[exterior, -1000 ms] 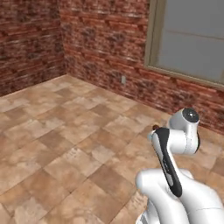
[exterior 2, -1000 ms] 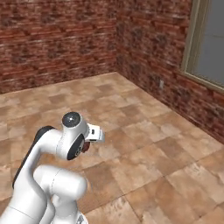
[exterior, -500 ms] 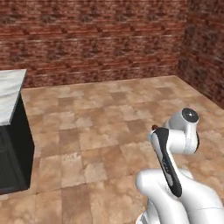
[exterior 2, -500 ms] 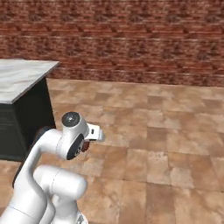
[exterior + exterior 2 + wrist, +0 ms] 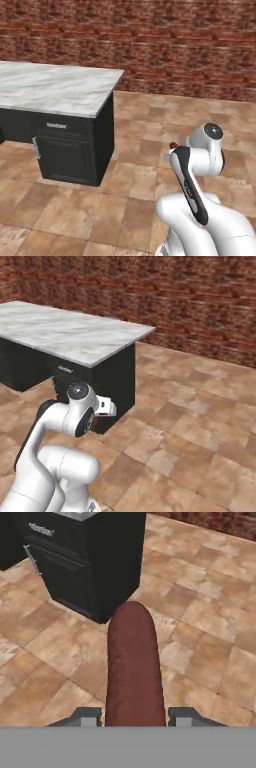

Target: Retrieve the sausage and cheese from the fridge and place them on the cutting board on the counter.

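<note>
Marble counter (image 5: 55, 87): swung into sight as the base turned from the brick corner; nearer now.
Sausage (image 5: 134, 672): dark red-brown, clamped between the gripper (image 5: 134, 716) fingers, pointing out over the floor tiles.
Board: not yet in sight.
Meaning: carry leg under way; cheese likely a later trip.

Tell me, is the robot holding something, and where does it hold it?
Yes, the gripper holds the sausage by its near end, one finger tip on each side; the far end sticks out over the floor.
</note>
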Tool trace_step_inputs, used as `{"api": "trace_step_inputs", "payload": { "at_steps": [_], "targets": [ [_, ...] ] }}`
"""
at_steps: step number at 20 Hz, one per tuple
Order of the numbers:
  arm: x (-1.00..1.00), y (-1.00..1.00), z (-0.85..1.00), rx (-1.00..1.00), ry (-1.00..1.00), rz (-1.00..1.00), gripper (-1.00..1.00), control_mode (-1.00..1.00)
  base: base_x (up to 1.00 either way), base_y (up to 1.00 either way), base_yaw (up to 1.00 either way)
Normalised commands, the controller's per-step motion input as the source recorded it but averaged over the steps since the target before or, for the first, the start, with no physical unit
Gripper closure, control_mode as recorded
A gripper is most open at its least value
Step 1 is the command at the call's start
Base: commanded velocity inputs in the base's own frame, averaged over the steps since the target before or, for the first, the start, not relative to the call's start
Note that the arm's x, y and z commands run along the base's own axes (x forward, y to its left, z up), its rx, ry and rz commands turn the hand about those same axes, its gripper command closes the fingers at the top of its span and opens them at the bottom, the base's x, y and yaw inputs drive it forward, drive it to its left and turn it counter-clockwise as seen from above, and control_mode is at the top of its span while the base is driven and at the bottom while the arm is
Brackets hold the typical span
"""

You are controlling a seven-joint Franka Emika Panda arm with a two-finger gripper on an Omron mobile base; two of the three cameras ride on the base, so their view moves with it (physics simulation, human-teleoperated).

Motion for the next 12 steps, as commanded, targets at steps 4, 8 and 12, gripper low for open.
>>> {"api": "trace_step_inputs", "payload": {
  "at_steps": [4,8,12],
  "targets": [
    [0.0,0.0,0.0,0.0,0.0,0.0,1.0,1.0,0.98,0.72,0.36],
    [0.0,0.0,0.0,0.0,0.0,0.0,1.0,1.0,0.99,0.65,0.41],
    [0.0,0.0,0.0,0.0,0.0,0.0,1.0,1.0,0.86,0.46,0.54]
  ]
}}
